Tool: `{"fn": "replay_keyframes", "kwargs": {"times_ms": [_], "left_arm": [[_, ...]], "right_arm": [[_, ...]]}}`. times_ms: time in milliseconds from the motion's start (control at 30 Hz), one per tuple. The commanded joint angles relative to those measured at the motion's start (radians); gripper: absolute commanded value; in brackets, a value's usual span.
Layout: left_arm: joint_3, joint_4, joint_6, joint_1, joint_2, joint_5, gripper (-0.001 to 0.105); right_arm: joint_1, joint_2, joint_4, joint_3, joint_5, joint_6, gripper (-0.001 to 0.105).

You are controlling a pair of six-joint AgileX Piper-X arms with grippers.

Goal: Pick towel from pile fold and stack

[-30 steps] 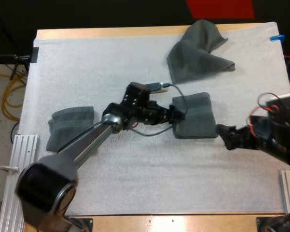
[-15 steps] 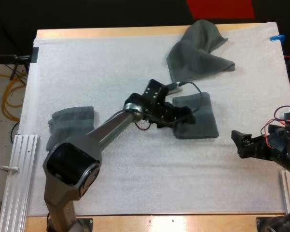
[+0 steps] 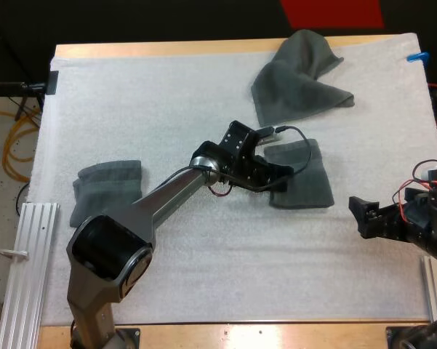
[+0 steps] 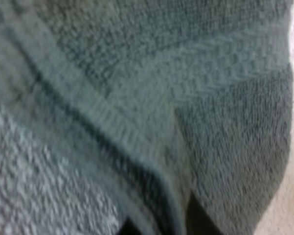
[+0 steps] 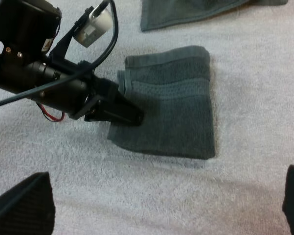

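A folded dark grey-green towel (image 3: 307,178) lies flat on the white mat (image 3: 203,276), right of centre. My left gripper (image 3: 282,177) reaches across the mat to this towel's left edge and is shut on it, the edge bunched between the fingers. In the right wrist view the left gripper (image 5: 132,117) pinches the near-left side of the folded towel (image 5: 178,112). The towel's weave (image 4: 186,73) sits close under the left wrist camera. My right gripper (image 3: 356,211) stands open to the right of the towel, clear of it, its fingers (image 5: 19,208) wide apart.
A crumpled towel (image 3: 294,76) lies at the mat's far side, behind the folded one. A folded stack (image 3: 105,190) rests near the mat's left edge. Metal rails (image 3: 29,247) run along the table's front corners.
My left gripper has reached right onto the folded towel's edge and shut on it, nudging the towel slightly right. The right arm drew back to the right, then held still.
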State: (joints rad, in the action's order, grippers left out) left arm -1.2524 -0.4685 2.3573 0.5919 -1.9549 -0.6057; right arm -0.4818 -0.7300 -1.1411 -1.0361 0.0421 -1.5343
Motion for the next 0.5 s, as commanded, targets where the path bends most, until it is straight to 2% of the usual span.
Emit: {"fn": "replay_keyframes", "kwargs": {"times_ms": [0,67,233,333,467], "left_arm": [[-0.014,-0.008,-0.035,-0.008,0.022,-0.009,0.000],[-0.023,-0.041,-0.088,-0.029,0.049,0.006,0.000],[-0.045,-0.227,-0.309,-0.132,0.158,0.127,0.000],[-0.045,-0.364,-0.430,-0.228,0.236,0.181,0.000],[-0.045,-0.555,-0.586,-0.357,0.325,0.291,0.000]], "right_arm": [[-0.001,0.005,-0.001,-0.009,0.003,-0.002,0.091],[-0.001,0.005,-0.001,-0.009,0.003,-0.002,0.091],[-0.001,0.005,0.025,-0.009,0.006,-0.002,0.091],[-0.001,0.005,0.056,-0.009,0.005,-0.010,0.091],[-0.001,0.002,0.096,-0.005,0.005,-0.010,0.091]]}}
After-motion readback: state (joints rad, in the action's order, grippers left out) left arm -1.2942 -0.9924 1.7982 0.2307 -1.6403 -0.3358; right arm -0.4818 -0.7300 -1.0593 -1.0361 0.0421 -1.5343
